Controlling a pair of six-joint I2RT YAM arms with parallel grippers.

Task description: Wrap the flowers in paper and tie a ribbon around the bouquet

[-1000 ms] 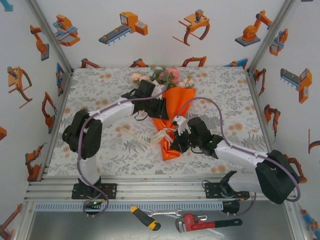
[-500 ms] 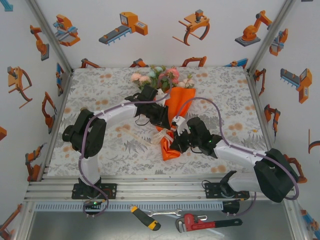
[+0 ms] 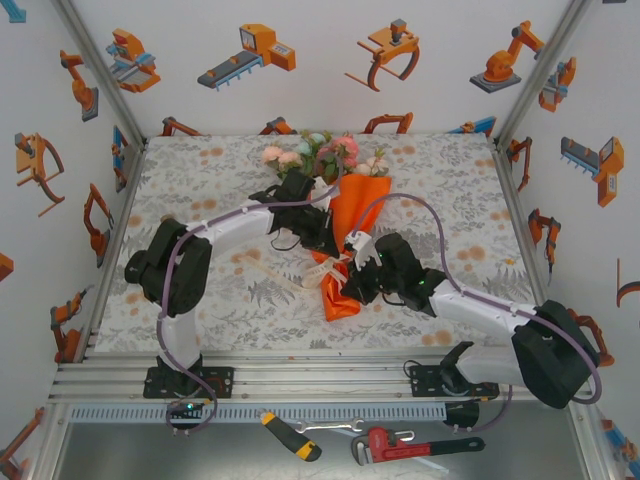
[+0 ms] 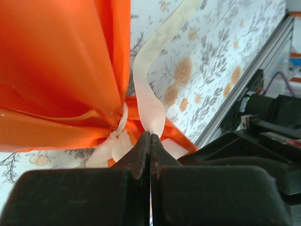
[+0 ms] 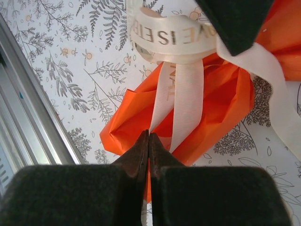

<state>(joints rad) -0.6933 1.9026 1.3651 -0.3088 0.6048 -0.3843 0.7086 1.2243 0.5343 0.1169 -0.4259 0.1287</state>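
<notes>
Tying step. Left gripper (image 4: pixel 150 135) clamped on ribbon (image 4: pixel 149 103) at paper (image 4: pixel 61 70) neck. Right gripper (image 5: pixel 148 135) pressed together, hold unclear. Next, likely: draw ribbon taut.

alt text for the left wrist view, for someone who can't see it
The left gripper, jaws shut, pinches a strand of the cream ribbon beside the spot where it cinches the orange paper. The strand curves up over the floral tablecloth, with black arm parts at the right.

A yellow-handled screwdriver (image 3: pixel 291 436), a silver spanner (image 3: pixel 328 427) and a red pipe wrench (image 3: pixel 400 443) lie below the floral tablecloth (image 3: pixel 200 185).
</notes>
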